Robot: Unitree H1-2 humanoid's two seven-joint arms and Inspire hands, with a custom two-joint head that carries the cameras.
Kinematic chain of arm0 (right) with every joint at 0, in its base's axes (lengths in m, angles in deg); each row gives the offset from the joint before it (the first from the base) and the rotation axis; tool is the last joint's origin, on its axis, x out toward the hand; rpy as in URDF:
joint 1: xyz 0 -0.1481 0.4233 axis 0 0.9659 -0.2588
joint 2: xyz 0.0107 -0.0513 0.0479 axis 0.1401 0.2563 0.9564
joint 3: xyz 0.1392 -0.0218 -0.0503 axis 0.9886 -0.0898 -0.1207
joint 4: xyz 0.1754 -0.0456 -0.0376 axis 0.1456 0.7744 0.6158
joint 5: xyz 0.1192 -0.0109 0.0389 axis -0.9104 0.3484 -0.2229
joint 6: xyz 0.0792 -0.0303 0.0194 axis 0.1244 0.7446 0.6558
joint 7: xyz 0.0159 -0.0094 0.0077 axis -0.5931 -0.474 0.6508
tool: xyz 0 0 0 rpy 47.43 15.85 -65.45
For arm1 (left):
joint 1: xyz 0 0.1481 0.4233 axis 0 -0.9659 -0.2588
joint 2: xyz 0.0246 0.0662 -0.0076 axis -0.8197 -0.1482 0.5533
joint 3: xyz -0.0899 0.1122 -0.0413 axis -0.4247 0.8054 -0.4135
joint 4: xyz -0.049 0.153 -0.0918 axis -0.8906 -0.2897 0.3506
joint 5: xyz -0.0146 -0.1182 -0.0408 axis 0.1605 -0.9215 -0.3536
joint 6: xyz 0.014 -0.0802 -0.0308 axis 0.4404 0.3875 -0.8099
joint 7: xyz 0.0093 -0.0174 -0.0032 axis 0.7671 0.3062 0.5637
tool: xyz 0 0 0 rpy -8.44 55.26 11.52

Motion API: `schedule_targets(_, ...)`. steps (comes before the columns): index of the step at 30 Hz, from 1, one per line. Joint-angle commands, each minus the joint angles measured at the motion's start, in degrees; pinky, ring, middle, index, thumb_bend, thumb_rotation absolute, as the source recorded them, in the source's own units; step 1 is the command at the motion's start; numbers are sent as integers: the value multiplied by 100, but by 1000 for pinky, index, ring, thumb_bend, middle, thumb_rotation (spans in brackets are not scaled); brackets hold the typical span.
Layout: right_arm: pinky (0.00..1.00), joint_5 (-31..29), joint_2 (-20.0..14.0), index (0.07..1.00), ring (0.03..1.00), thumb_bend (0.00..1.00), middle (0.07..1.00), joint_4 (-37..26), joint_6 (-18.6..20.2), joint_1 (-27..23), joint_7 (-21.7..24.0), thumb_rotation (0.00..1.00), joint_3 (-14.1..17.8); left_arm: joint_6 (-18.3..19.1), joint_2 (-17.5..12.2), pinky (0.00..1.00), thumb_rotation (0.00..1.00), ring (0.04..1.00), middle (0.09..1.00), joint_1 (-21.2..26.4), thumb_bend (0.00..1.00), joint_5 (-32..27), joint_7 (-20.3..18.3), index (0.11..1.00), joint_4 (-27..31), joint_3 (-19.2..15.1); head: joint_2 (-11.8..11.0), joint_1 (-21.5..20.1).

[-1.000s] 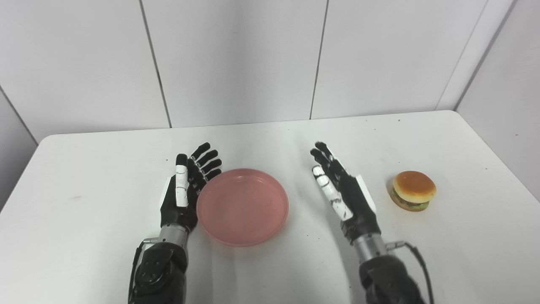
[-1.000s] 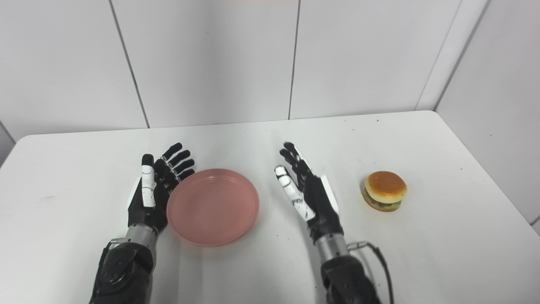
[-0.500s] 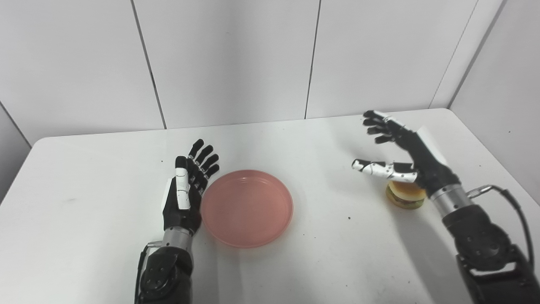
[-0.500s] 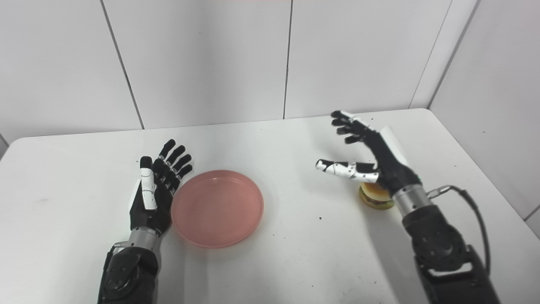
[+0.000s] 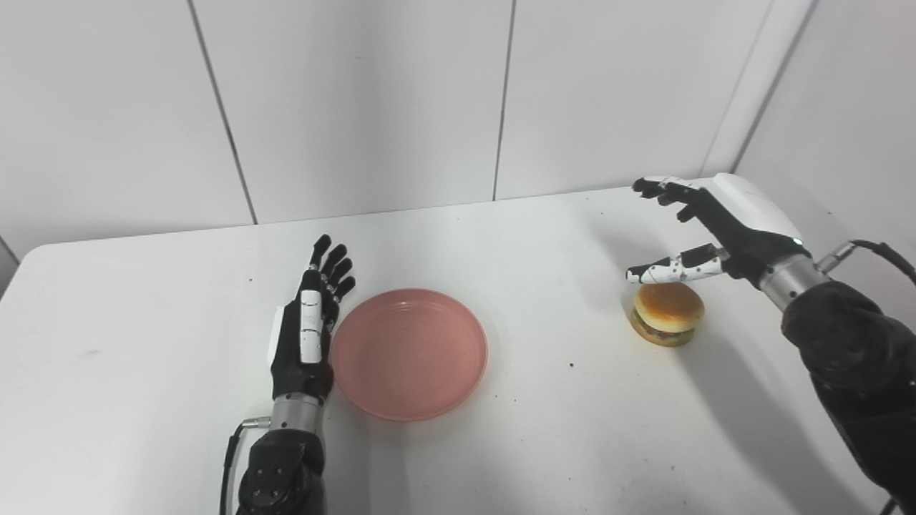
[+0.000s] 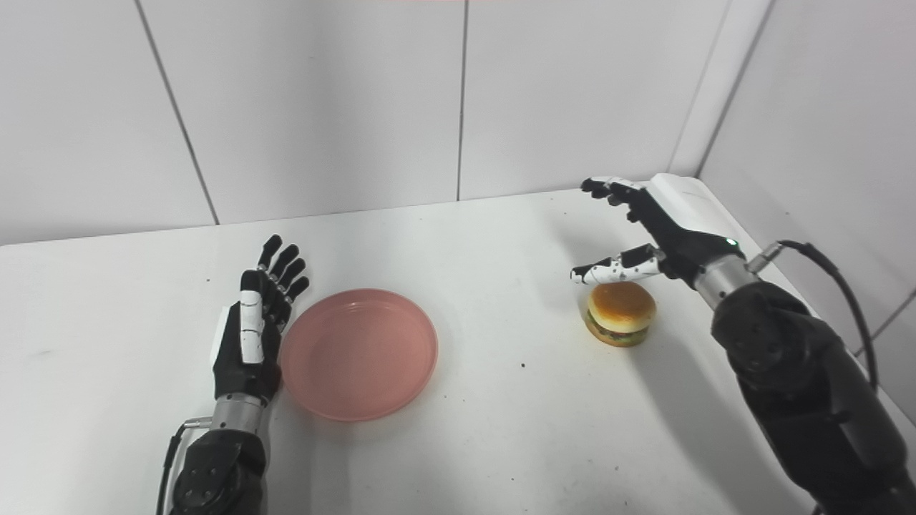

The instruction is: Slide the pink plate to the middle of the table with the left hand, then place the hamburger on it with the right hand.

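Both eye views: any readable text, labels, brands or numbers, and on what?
None: no readable text in either view.
The pink plate, the hamburger, the table and the wall panels are plain.
The left hand and right hand show white patches only, no lettering.
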Motion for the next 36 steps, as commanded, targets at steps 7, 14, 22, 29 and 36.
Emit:
schedule_targets(7, 709, 258, -417, 823, 831, 906, 862, 189, 39, -405, 273, 221, -87, -94, -191, 899, 1000, 924, 927, -442, 709, 229, 0, 915, -89, 162, 41, 85)
schedule_targets(14, 714, 211, -495, 832, 836, 887, 865, 343, -67, -342, 261, 249, -62, -127, -269, 892, 1000, 916, 919, -469, 709, 257, 17, 911, -37, 241, 75, 95)
schedule_targets(22, 710, 76, -489, 845, 830, 877, 873, 453, -257, -230, 186, 276, 20, 1, -201, 888, 1000, 890, 908, -523, 775, -56, -3, 908, 514, 89, 83, 95)
schedule_targets(29, 719, 68, -440, 848, 841, 877, 882, 362, -125, -241, 247, 288, 17, 64, -147, 833, 986, 851, 860, -465, 827, -56, 217, 864, 869, -47, 80, 95)
schedule_targets(36, 729, 45, -457, 853, 847, 872, 883, 332, -97, -247, 307, 288, 0, 228, -159, 821, 955, 844, 851, -451, 817, -76, 314, 844, 905, -149, 84, 84)
